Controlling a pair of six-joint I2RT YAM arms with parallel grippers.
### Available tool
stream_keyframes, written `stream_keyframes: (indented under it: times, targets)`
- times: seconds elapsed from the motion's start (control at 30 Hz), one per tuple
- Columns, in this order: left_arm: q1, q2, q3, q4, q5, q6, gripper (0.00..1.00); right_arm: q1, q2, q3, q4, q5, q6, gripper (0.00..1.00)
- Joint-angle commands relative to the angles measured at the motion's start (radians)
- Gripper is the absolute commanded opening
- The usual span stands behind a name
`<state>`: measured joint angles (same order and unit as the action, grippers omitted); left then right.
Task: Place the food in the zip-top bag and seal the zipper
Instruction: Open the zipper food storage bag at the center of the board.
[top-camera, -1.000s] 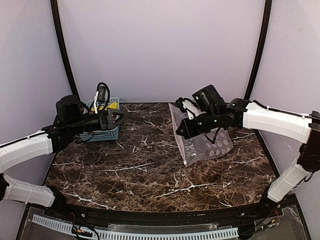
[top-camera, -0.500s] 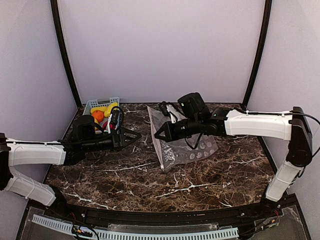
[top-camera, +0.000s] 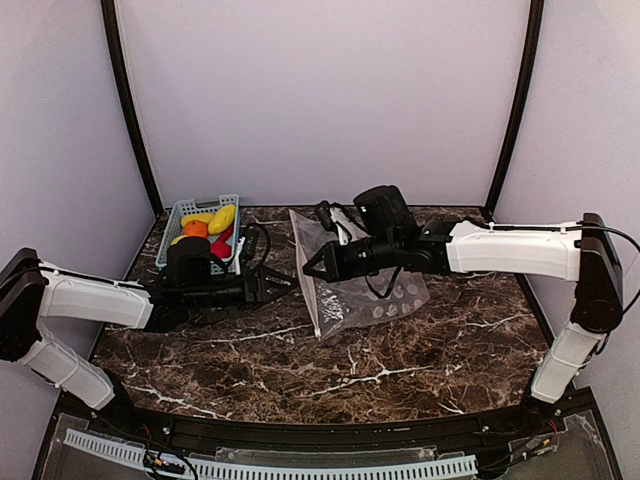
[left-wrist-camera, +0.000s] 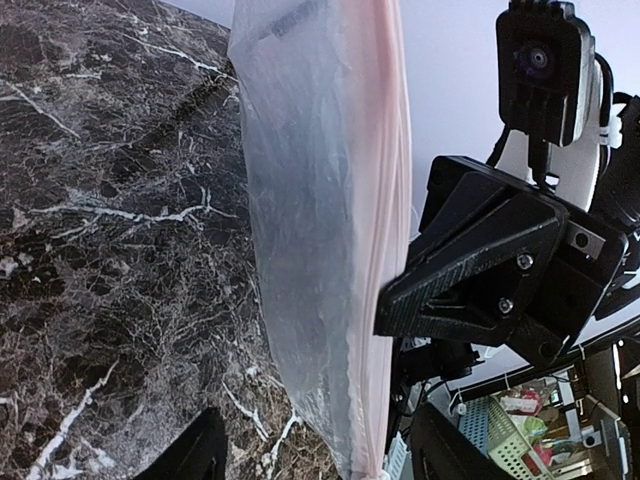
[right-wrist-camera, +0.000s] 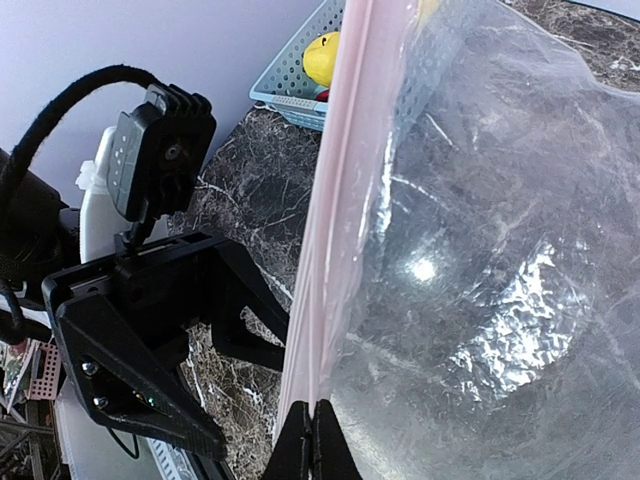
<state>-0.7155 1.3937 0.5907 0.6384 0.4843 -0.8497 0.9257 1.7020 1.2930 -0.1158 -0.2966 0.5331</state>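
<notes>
All the food (top-camera: 210, 222) is sitting in the basket (top-camera: 176, 212) at the back left, none bagged. The left gripper (top-camera: 285, 283), jaws apart, is pointing at the zip-top bag (top-camera: 370, 295) mid-desk. The right gripper (top-camera: 307, 270) is pinching its zipper (right-wrist-camera: 335, 230). Filling and sealing are waiting.

basket (top-camera: 178, 212): blue-grey, far-left corner | table (top-camera: 350, 370): dark veined marble

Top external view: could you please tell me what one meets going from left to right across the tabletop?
Basket → left end effector → bag. The right end effector overlaps the bag, so I leave it out of the order.
</notes>
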Motion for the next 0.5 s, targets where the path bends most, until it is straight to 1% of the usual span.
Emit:
stream_keyframes:
  times: [0.0, 0.17, 0.23, 0.27, 0.33, 0.47]
  targets:
    - [-0.01, 0.018, 0.035, 0.031, 0.01, 0.004, 0.61, 0.008, 0.011, -0.006, 0.03, -0.006, -0.004, 0.0]
    - [-0.012, 0.032, 0.056, 0.028, 0.009, 0.003, 0.57, 0.009, 0.013, -0.004, 0.024, -0.003, -0.006, 0.0]
    - [-0.014, 0.038, 0.064, 0.02, 0.006, 0.007, 0.54, 0.009, 0.013, -0.003, 0.025, -0.003, -0.007, 0.0]
    - [-0.013, 0.046, 0.067, 0.017, 0.005, 0.007, 0.49, 0.009, 0.011, -0.003, 0.024, -0.004, -0.008, 0.0]
    - [-0.015, 0.059, 0.077, 0.018, 0.006, -0.001, 0.44, 0.009, 0.009, -0.003, 0.023, -0.002, -0.011, 0.0]
    - [-0.022, 0.08, 0.094, 0.021, 0.005, -0.008, 0.38, 0.009, 0.008, -0.007, 0.02, 0.003, -0.012, 0.0]
